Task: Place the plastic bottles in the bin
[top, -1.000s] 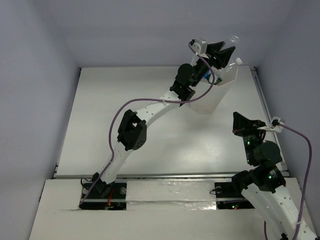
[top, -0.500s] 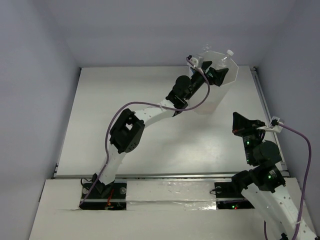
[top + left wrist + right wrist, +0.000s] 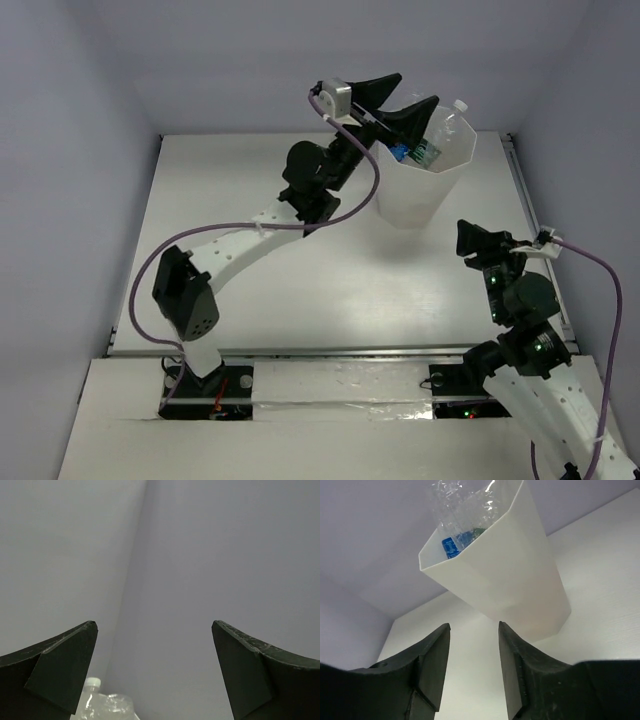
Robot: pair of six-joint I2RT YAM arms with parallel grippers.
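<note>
The bin (image 3: 425, 195) stands at the back right of the table, a tall white container with an angular rim. Plastic bottles (image 3: 432, 140) stick up inside it, clear ones with blue and green labels, one with a white cap. My left gripper (image 3: 418, 90) hovers open just above the bin's left rim, holding nothing. In the left wrist view the left gripper (image 3: 154, 625) faces the wall, with a white-capped bottle (image 3: 102, 705) below it. My right gripper (image 3: 468, 240) is open and empty, low in front of the bin. In the right wrist view the right gripper (image 3: 474, 625) looks up at the bin (image 3: 510, 580) and its bottles (image 3: 465, 510).
Grey walls enclose the white table (image 3: 250, 220) at the back and both sides. A rail (image 3: 525, 200) runs along the table's right edge beside the bin. The left arm's purple cable (image 3: 345, 140) loops over the table near the bin.
My left gripper opened over the bin, let its bottle go and swung up and left. The right gripper went from shut to open and shifted slightly.
</note>
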